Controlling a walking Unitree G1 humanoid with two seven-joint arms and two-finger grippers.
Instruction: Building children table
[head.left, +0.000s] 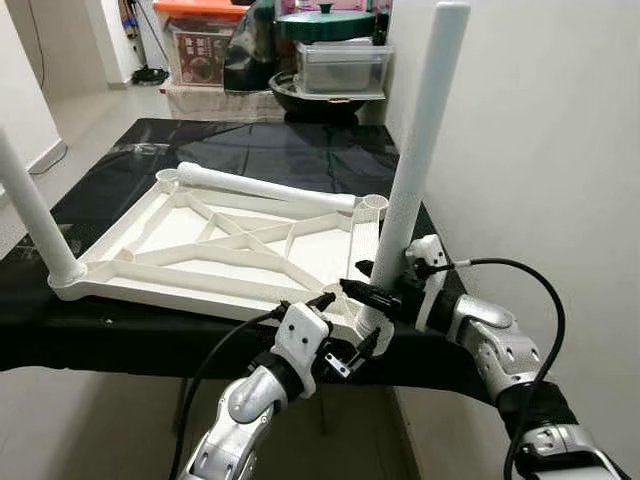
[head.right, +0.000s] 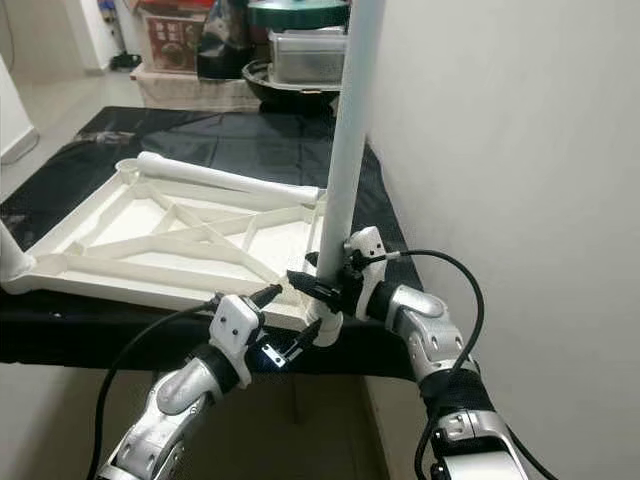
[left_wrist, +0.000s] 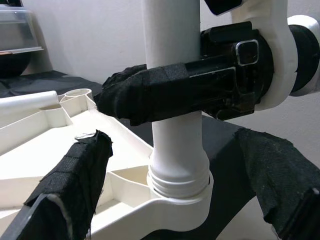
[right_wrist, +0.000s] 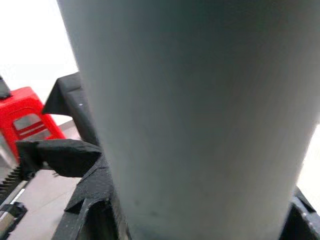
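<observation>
Tabletop (head.left: 250, 245), white and upside down, lies on the black-covered table (head.left: 300, 150) beside the wall. An upright white leg (head.left: 425, 140) stands in its near right corner socket (left_wrist: 175, 210). My right pincer (head.left: 372, 290) is clamped on this leg just above the socket. My left pincer (head.left: 345, 330) has its fingers apart, flanking the socket from the near side. A loose leg (head.left: 265, 186) lies across the far edge; another leg (head.left: 35, 215) stands at the near left corner.
</observation>
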